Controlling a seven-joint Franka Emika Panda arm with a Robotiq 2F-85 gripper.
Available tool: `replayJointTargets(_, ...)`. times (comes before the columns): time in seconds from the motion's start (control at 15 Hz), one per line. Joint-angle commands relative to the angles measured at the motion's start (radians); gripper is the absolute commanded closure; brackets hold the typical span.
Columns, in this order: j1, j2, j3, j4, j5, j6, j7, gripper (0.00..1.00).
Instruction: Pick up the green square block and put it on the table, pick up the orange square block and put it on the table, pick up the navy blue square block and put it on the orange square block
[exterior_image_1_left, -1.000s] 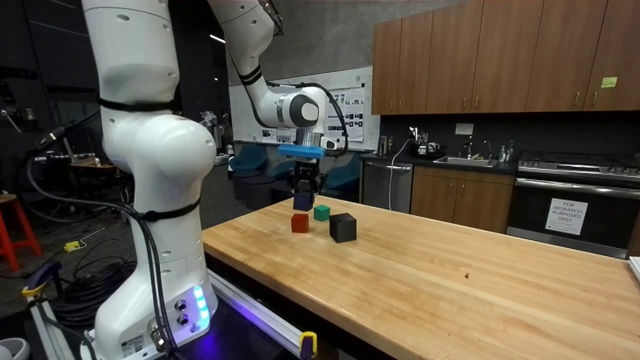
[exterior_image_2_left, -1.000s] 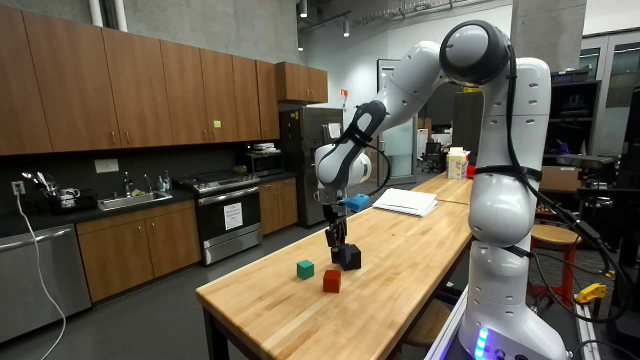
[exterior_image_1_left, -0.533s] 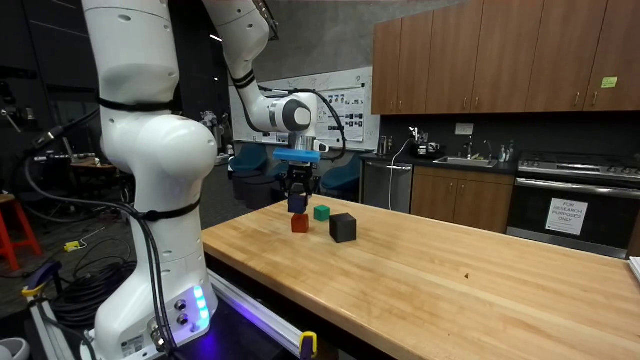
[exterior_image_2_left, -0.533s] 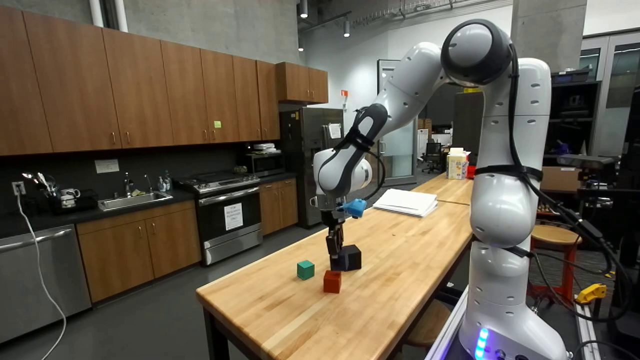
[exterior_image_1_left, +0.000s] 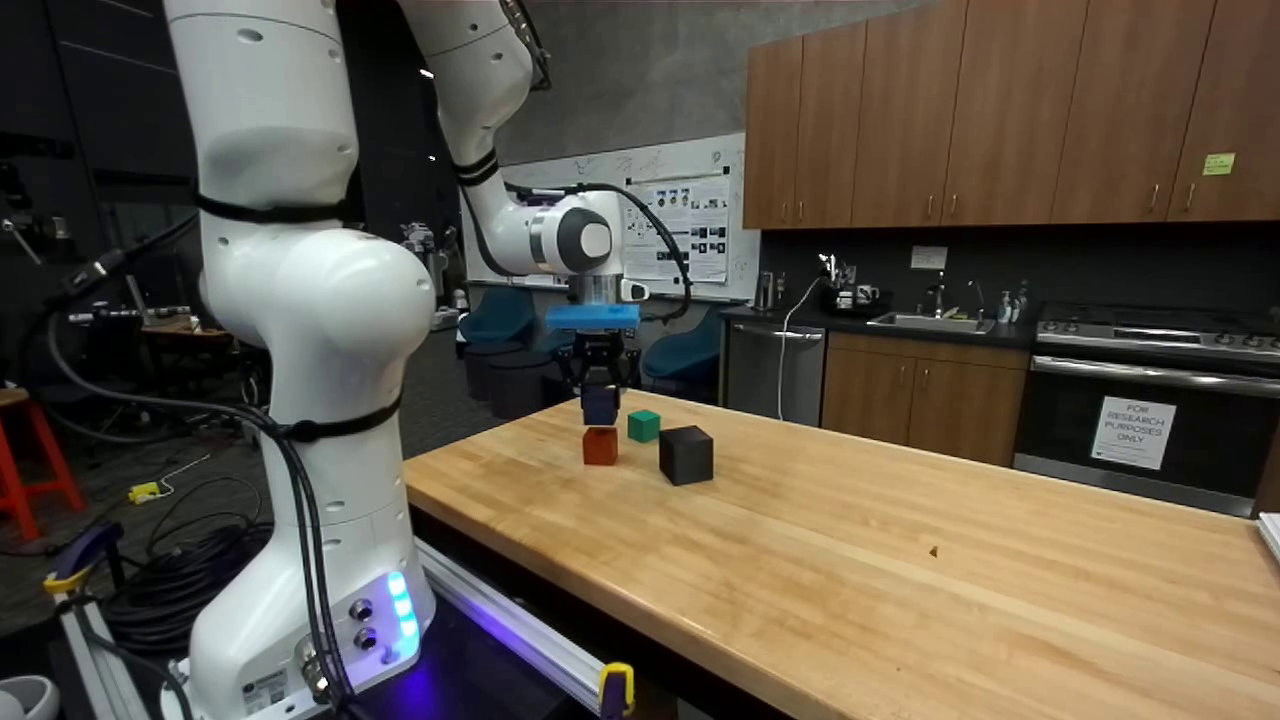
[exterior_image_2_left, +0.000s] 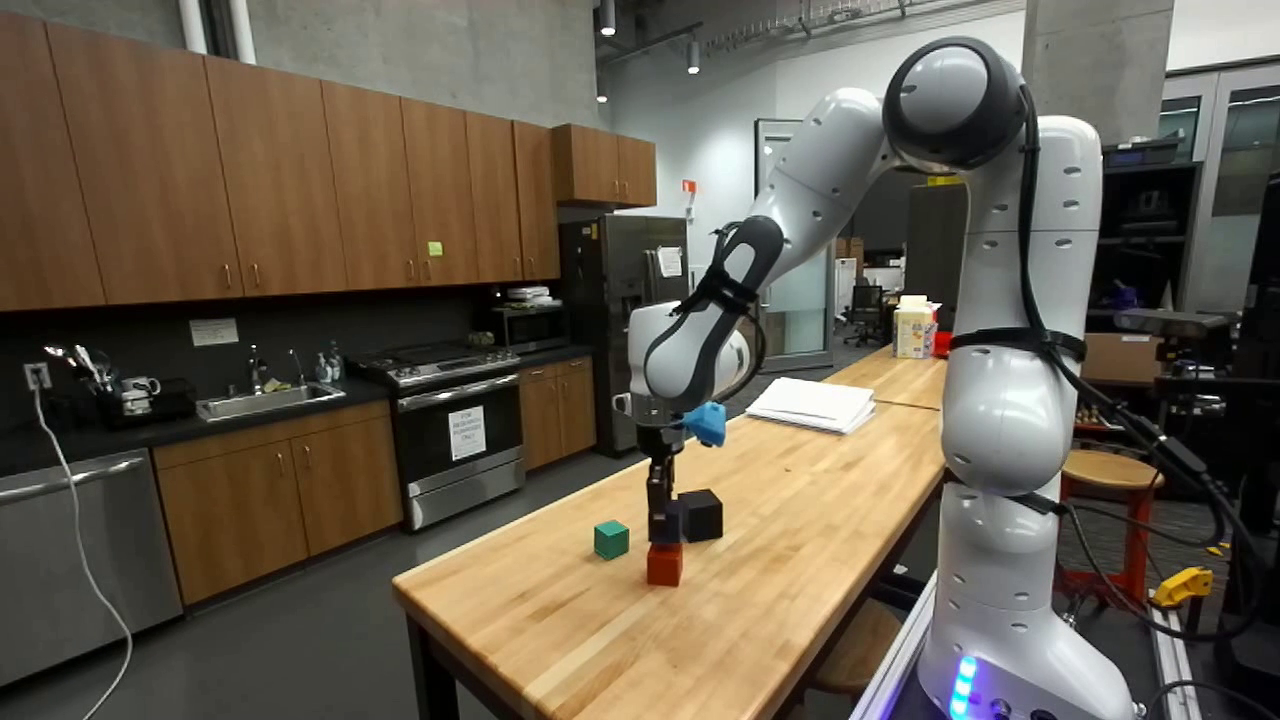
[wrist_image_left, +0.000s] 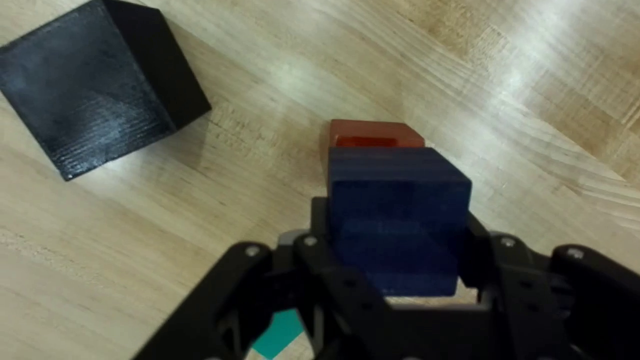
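My gripper (exterior_image_1_left: 600, 378) is shut on the navy blue square block (exterior_image_1_left: 600, 408). The navy block also shows in the wrist view (wrist_image_left: 400, 215) between the fingers. It is right above the orange square block (exterior_image_1_left: 600, 448); in an exterior view (exterior_image_2_left: 664, 566) the two look very close, and I cannot tell if they touch. In the wrist view the orange block (wrist_image_left: 377, 133) is mostly hidden behind the navy one. The green square block (exterior_image_2_left: 611, 540) sits on the wooden table (exterior_image_2_left: 590, 630) beside the orange one. In the wrist view a corner of the green block (wrist_image_left: 278, 334) shows past the finger linkage.
A larger black cube (exterior_image_1_left: 686, 456) stands on the table close to the orange and green blocks; it also shows in the wrist view (wrist_image_left: 90, 90). A stack of white paper (exterior_image_2_left: 812, 404) lies farther along the table. The table's end edge is near the blocks.
My gripper has lowered the navy block a little and shifted it slightly sideways, above the orange block. The orange, green and black cubes have not moved.
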Motion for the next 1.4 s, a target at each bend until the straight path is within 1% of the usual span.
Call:
replayJointTargets(0.0, 0.005, 0.001, 0.000, -0.023, -0.018, 0.046, -0.014, 0.69)
replayJointTargets(0.6, 0.010, 0.038, 0.016, -0.024, -0.019, 0.083, -0.019, 0.69)
replayJointTargets(0.67, 0.009, 0.039, 0.017, -0.024, -0.020, 0.082, -0.017, 0.59)
replayJointTargets(0.73, 0.009, 0.041, 0.017, -0.024, -0.020, 0.081, -0.016, 0.31)
replayJointTargets(0.8, 0.007, 0.040, 0.017, -0.024, -0.023, 0.080, -0.012, 0.19)
replayJointTargets(0.93, 0.006, 0.033, 0.016, -0.025, -0.029, 0.079, -0.007, 0.19)
replayJointTargets(1.0, 0.005, 0.028, 0.015, -0.025, -0.033, 0.078, -0.005, 0.17)
replayJointTargets(1.2, 0.002, 0.013, 0.012, -0.023, -0.048, 0.074, 0.005, 0.03)
replayJointTargets(1.27, 0.000, 0.006, 0.011, -0.021, -0.053, 0.071, 0.009, 0.00)
replayJointTargets(1.33, -0.001, 0.001, 0.009, -0.019, -0.057, 0.070, 0.013, 0.00)
